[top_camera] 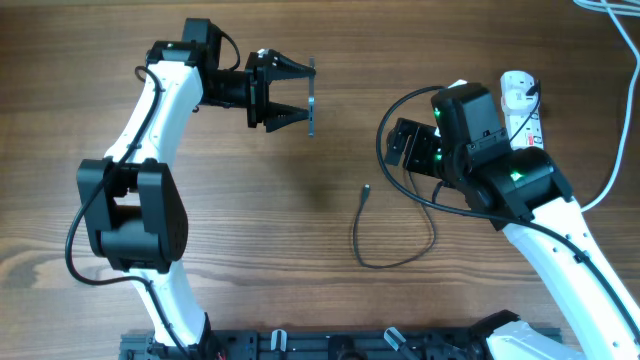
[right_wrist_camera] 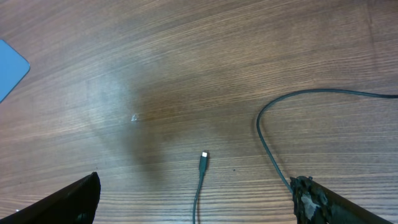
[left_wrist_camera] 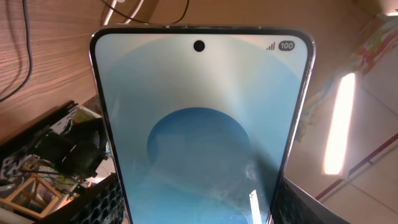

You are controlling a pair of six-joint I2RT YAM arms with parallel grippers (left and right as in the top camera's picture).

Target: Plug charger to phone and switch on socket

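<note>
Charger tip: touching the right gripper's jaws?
Apart. Right wrist view: the charger tip lies on the table beyond the right gripper's open jaws, with bare wood showing on both sides.

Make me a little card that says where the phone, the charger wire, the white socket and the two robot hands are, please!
phone: held in the left gripper, screen lit, edge-on from above
charger: lying loose on the table, tip not in the phone
right gripper: open, empty, close to the charger's tip
socket: at the far right, partly hidden by the right arm; switch too small to tell
</note>
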